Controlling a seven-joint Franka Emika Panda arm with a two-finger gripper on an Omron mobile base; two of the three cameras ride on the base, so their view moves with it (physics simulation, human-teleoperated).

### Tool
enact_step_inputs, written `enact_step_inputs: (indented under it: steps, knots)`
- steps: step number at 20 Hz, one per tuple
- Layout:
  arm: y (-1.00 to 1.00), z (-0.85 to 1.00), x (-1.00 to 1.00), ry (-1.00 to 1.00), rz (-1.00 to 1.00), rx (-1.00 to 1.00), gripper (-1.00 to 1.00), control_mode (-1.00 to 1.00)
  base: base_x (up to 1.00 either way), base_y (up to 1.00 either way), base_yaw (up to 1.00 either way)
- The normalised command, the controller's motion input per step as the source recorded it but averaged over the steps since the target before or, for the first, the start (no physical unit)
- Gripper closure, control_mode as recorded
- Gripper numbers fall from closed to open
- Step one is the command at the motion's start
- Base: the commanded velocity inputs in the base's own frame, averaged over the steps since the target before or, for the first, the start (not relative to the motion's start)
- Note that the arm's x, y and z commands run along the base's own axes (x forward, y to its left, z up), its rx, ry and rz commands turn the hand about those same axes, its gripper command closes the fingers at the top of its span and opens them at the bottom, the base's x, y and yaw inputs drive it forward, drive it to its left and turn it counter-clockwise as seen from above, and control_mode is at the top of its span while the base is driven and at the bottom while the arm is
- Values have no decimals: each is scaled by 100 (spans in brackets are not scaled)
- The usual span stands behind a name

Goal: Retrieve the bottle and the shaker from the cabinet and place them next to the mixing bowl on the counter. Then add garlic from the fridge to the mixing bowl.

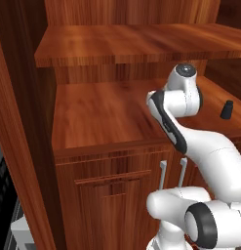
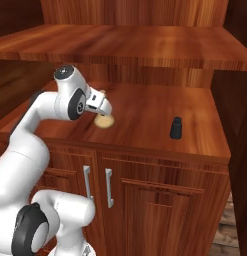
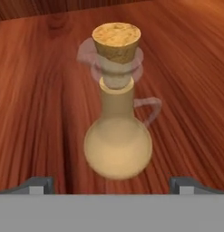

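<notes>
Bottle [image 3: 118, 145], tan, bulbous base, cork stopper

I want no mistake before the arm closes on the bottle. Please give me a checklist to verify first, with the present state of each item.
1. Gripper open: ok, fingertips stand wide apart.
2. Bottle centred between the fingertips: ok in the hand view.
3. Bottle upright on the cabinet shelf: ok, cork on top.
4. Fingertips far enough forward around the bottle's round base: cannot tell.
5. Shaker clear of the approach: ok, it stands apart to the right.
</notes>
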Motion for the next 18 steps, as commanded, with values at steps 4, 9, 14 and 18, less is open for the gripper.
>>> enact_step_inputs:
  steps: [4,9,14,18]
  knots:
    - [0,0,37,0,0,0,-100,-100,0,0,0]
    - [-2,-15,12,0,0,0,-100,-100,0,0,0]
    - [0,-38,1,0,0,0,-100,-100,0,0,0]
    - [0,-44,18,0,0,0,-100,-100,0,0,0]
